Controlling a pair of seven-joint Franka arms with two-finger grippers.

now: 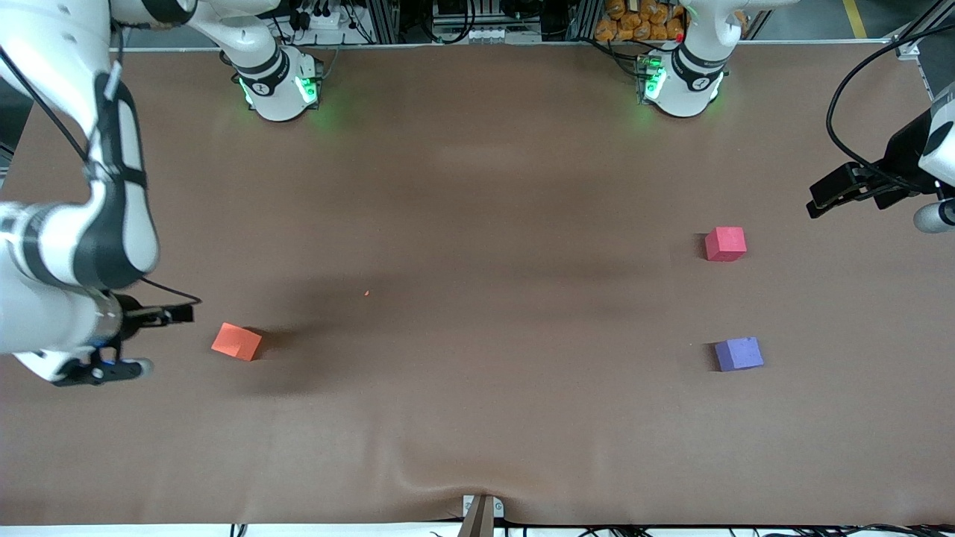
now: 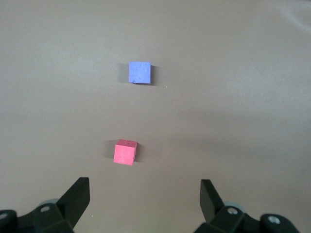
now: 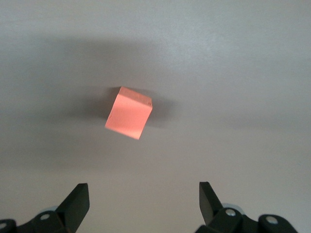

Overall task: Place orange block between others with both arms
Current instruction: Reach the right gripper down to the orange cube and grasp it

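Orange block: the small matte orange foam cube (image 1: 236, 341) lies on the brown table (image 1: 477, 224) in the lower left of the front view, toward the right arm's end, turned so that its edges sit askew to the table's edges.

Other blocks: the small matte pinkish-red cube (image 1: 725, 244) and the small matte purple-blue cube (image 1: 739, 353) lie toward the left arm's end, in the right part of the front view; the purple-blue one is nearer the front camera, and a bare gap separates them.

Right gripper: the black two-finger right gripper (image 1: 142, 339) hangs just beside the orange block at the left edge of the front view, fingers spread wide and holding nothing; in the right wrist view the block (image 3: 129, 113) appears in the upper middle of the frame, ahead of the spread fingers (image 3: 77, 204) and apart from them.

Left gripper: the black left gripper (image 1: 839, 191) waits at the right edge of the front view, fingers wide and empty; its wrist view shows the pinkish-red cube (image 2: 125, 152) and the purple-blue cube (image 2: 140, 73) ahead.

Governing relation: the right arm is much the nearer to the orange block, which is well apart from the gap between the other two.

Judgement: the block is not yet grasped; its skewed faces probably call for a wrist turn before the fingers close.
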